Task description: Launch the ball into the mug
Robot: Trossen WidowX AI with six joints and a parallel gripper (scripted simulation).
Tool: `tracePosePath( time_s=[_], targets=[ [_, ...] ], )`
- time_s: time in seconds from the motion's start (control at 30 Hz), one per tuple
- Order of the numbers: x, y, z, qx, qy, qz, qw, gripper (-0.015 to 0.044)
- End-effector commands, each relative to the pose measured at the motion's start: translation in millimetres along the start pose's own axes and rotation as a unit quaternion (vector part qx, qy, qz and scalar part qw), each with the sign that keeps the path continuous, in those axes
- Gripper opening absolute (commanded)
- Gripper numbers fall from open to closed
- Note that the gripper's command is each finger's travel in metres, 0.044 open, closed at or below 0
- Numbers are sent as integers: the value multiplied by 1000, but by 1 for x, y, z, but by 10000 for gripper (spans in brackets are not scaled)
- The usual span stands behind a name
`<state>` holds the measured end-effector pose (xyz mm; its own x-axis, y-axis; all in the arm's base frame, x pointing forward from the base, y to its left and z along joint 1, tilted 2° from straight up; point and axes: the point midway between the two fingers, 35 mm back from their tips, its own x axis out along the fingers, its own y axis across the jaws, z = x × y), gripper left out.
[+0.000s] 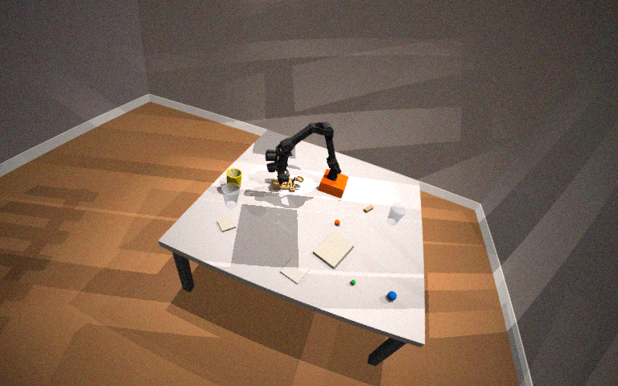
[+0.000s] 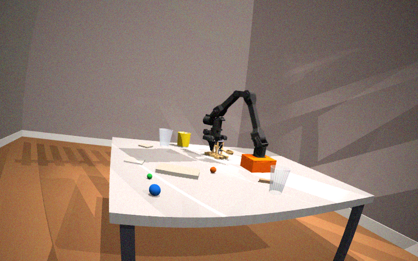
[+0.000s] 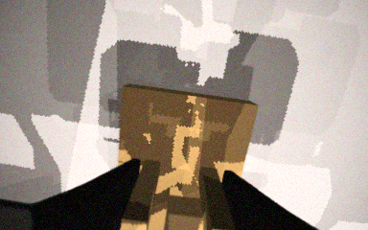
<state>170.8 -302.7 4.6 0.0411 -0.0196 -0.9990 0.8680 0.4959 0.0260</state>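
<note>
My gripper point(image 3: 181, 172) clamps the catapult point(image 1: 286, 183) frame, near 1 yellow mug point(image 1: 233, 176). 3 balls lie apart: orange point(image 1: 337, 222), green point(image 1: 352, 281), blue point(image 1: 392, 295). 2 clear cups.

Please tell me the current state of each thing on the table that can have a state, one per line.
gripper: half closed, apparently gripping the catapult frame
catapult: upright, no ball seen in it
yellow mug: upright, looks empty
clear cups: upright, empty
orange ball: loose on table
green ball: loose on table
blue ball: loose on table
</note>
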Motion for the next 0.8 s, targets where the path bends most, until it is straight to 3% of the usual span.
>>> tracePosePath(
  time_s=[0.0,0.17,0.3,0.77],
  targets=[
    [-1,0,0,0,-1,1,1000,138],
    [-3,0,1,0,-1,1,1000,85],
    [-47,0,1,0,0,0,1000,0],
    [-35,0,2,0,2,0,1000,0]
  ],
)
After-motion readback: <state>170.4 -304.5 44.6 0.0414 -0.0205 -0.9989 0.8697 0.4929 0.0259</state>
